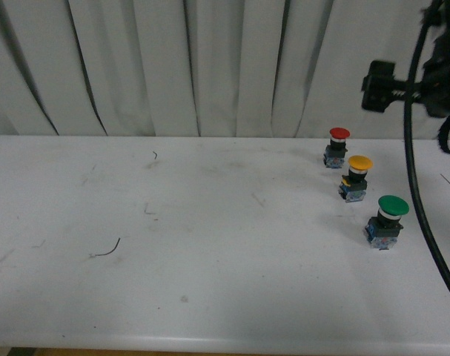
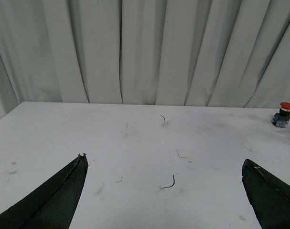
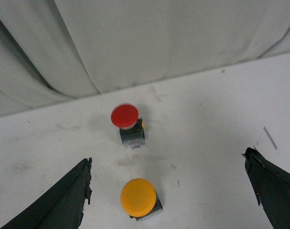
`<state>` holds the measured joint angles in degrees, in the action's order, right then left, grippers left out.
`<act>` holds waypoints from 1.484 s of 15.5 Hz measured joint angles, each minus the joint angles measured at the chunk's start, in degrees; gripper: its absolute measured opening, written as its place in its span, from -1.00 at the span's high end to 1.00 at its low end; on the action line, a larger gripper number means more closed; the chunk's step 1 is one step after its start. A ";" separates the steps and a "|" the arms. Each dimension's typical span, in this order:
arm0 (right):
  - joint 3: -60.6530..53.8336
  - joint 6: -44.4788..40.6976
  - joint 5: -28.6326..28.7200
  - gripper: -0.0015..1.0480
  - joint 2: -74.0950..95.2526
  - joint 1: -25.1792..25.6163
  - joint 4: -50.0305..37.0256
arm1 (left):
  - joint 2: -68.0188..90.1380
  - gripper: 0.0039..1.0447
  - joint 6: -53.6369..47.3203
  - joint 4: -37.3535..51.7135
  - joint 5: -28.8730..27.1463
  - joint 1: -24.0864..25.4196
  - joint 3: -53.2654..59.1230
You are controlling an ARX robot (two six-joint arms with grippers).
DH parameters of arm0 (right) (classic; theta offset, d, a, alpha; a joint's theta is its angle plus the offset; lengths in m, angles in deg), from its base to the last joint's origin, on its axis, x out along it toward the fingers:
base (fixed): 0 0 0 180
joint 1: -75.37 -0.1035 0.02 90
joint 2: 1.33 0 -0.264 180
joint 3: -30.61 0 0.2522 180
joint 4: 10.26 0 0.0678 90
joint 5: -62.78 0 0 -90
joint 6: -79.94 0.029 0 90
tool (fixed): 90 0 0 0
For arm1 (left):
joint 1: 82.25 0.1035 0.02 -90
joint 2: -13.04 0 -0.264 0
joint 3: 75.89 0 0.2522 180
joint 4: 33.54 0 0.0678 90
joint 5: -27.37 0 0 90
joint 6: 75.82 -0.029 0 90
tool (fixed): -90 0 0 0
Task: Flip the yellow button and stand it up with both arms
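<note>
Front view: nearest the camera is bare white bench (image 1: 210,297) w/ a short dark wire scrap (image 1: 106,251) near-left. Three push-buttons sit in a diagonal row at the right: green button (image 1: 388,221) nearest, yellow button (image 1: 356,178) in the middle, red button (image 1: 336,146) farthest. All three stand cap-up on their contact blocks, apart from each other. So the yellow one looks already upright; judged from the task, either the flip is done or it hasn't begun, can't say which. Right arm (image 1: 425,74) hangs above the far-right corner, well over the row, prob. lining up on the yellow cap. Left arm isn't in this view. No containers anywhere, so nothing to report inside any.

Left wrist view: left gripper (image 2: 166,167) is spread wide, both fingers (image 2: 59,200) high over empty bench, holding nothing. It sits well left of the buttons; only the red one shows, at the far right edge. Likely waiting its turn to help.

Right wrist view: right gripper (image 3: 168,167) is also spread wide and empty, looking down at a slant w/ the yellow cap between its fingers (image 3: 63,205) and the red button just beyond. That placement suits a slanted approach to the yellow one w/o touching its neighbours.
</note>
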<state>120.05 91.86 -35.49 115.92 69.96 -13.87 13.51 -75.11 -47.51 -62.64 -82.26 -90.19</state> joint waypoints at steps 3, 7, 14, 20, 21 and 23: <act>-6.23 -0.09 1.66 -0.88 -6.47 0.87 -4.46 | 0.00 -0.88 0.00 0.00 0.00 0.00 0.00; -22.60 -2.08 6.23 -0.82 -24.90 1.70 -15.93 | 0.00 -0.88 0.00 0.00 0.00 0.00 0.00; -58.88 -11.54 8.28 0.86 -78.62 5.42 -6.88 | 0.00 -0.88 0.00 0.00 0.00 0.00 0.00; -70.79 -11.74 8.26 0.97 -91.14 5.42 -3.52 | 0.00 -0.88 0.00 0.00 0.00 0.00 0.00; -71.38 -11.74 8.24 0.97 -93.07 5.42 -2.73 | 0.00 -0.88 0.00 0.00 0.00 0.00 0.00; -72.67 -11.74 8.24 0.97 -96.06 5.42 -0.52 | 0.00 -0.88 0.00 0.00 0.02 0.00 0.00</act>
<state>47.38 80.12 -27.25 19.86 75.38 -14.39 13.51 -75.11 -47.51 -62.62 -82.26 -90.19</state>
